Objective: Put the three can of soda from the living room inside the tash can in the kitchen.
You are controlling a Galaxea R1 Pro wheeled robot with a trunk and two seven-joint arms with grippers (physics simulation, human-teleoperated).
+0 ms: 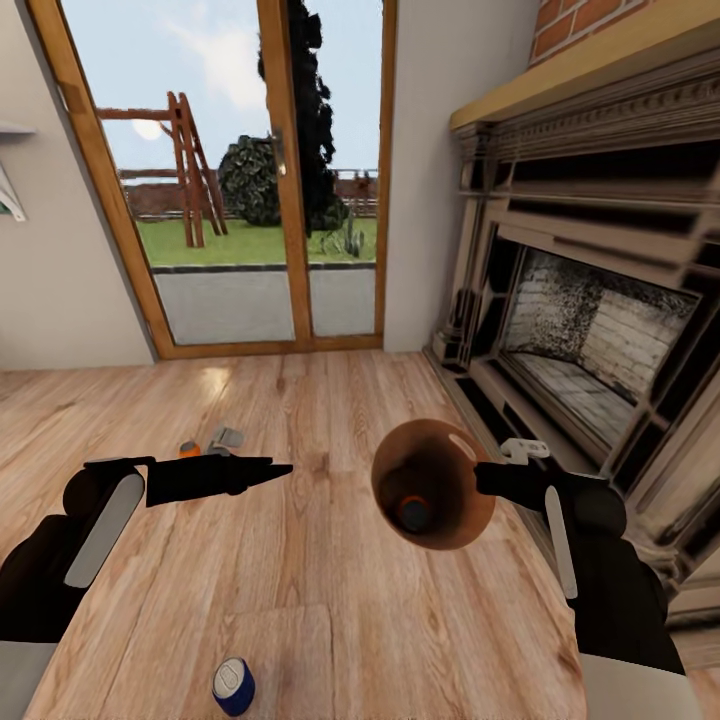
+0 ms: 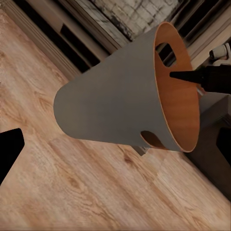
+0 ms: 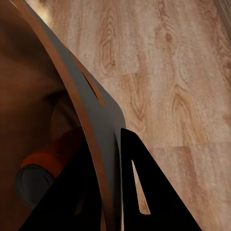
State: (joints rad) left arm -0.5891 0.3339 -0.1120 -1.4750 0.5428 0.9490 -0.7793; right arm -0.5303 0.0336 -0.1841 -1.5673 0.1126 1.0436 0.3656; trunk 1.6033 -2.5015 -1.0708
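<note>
My right gripper [image 1: 482, 478] is shut on the rim of the brown tash can [image 1: 440, 500], holding it tipped above the wood floor with its dark mouth towards the head camera. One orange can of soda [image 1: 413, 512] lies inside it, its body [image 3: 45, 161] by the bin wall in the right wrist view. The dark blue can [image 1: 233, 686] stands on the floor near my base. Another orange can [image 1: 189, 450] peeks out behind my left arm. My left gripper [image 1: 278, 468] is open and empty, pointing at the bin's grey outer wall [image 2: 110, 106]; both fingers show.
A brick fireplace [image 1: 590, 320] with a low stone hearth runs along the right, close to my right arm. Wood-framed glass doors [image 1: 250, 200] stand ahead. Light wood plank floor [image 1: 300, 560] lies open between and in front of the arms.
</note>
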